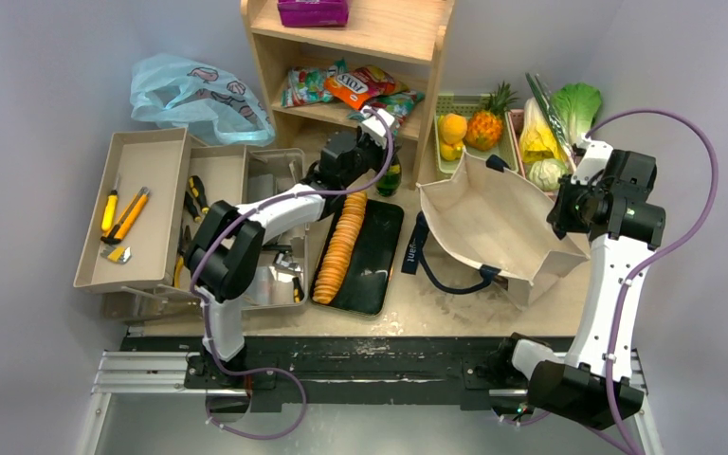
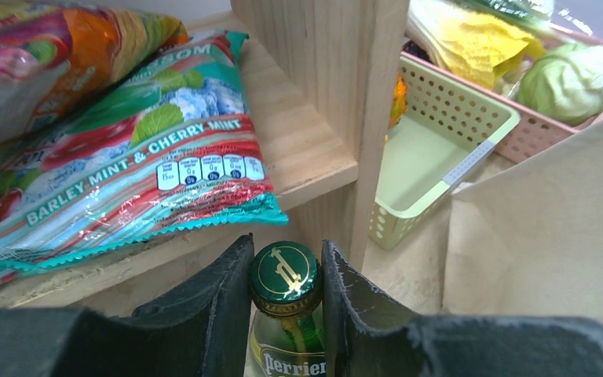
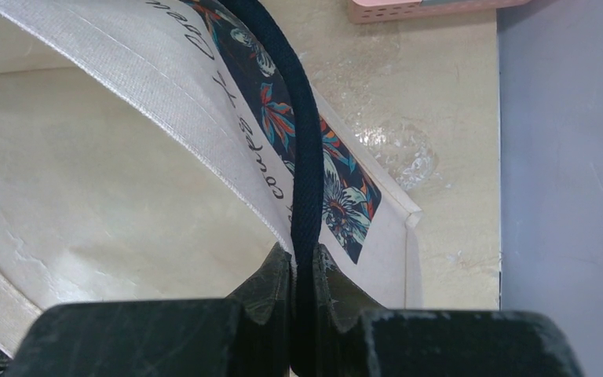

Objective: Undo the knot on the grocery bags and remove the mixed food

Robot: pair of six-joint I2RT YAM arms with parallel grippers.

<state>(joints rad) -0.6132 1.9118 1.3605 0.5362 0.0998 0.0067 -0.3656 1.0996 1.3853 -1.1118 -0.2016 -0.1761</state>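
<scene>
Top view: The cream canvas tote [image 1: 483, 213] stands upright at table centre-right, mouth gaping, with nothing showing inside. The right gripper [image 1: 563, 214] holds its navy strap handle up, apparently to keep the mouth open. The thin light-blue plastic bag [image 1: 194, 95] sits crumpled at far left, slack and open. Oranges [image 1: 453, 128] and a pineapple [image 1: 488, 121] rest in the green basket [image 1: 445, 163]. The cabbages [image 1: 576, 106] lie in the basket beside it. A purple snack pack [image 1: 313, 11] is on the top shelf. The left gripper [image 1: 386, 156] is at the green glass bottle [image 1: 393, 178], which stands at the foot of the wooden shelf unit [image 1: 360, 40].

Left wrist: The black fingers [image 2: 220, 306] are pressed on either side of the bottle's ribbed green cap [image 2: 285, 271], touching it. Whether this grip is for placing or lifting cannot be told. The bottle is upright, its glass smooth, its label partly readable. A glossy, crinkled mint snack packet [image 2: 141, 165] lies on the shelf board above.

Right wrist: The fingers are closed tight on the navy strap handle [image 3: 306, 157], a woven cord running along the tote's coarse cream wall. A floral printed panel [image 3: 338, 196] shows beside it. Most of the food judged already out
</scene>
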